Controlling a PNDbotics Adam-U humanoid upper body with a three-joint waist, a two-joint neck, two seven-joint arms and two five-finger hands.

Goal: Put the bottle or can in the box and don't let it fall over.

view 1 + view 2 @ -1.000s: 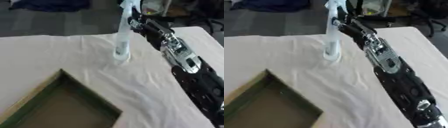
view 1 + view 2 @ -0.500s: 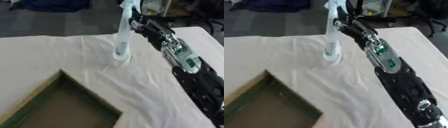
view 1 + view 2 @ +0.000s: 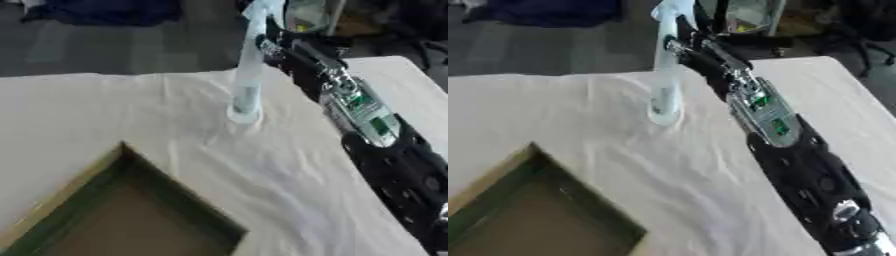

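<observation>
A tall, slim, pale clear bottle (image 3: 247, 85) stands upright on the white cloth, its base well to the right of the box's far corner and a little beyond it. My right hand (image 3: 278, 42) comes in along the black arm from the lower right and reaches the bottle's upper part, where dark fingers (image 3: 679, 25) curl round it near the cap. The box (image 3: 150, 169), open at the top with a dark green rim and a brown floor, fills the lower left. My left hand shows in neither view.
The cloth-covered table (image 3: 87, 110) ends at a far edge just behind the bottle, with dark floor and a blue heap (image 3: 105, 10) beyond. My right forearm (image 3: 772, 120) lies across the table's right side.
</observation>
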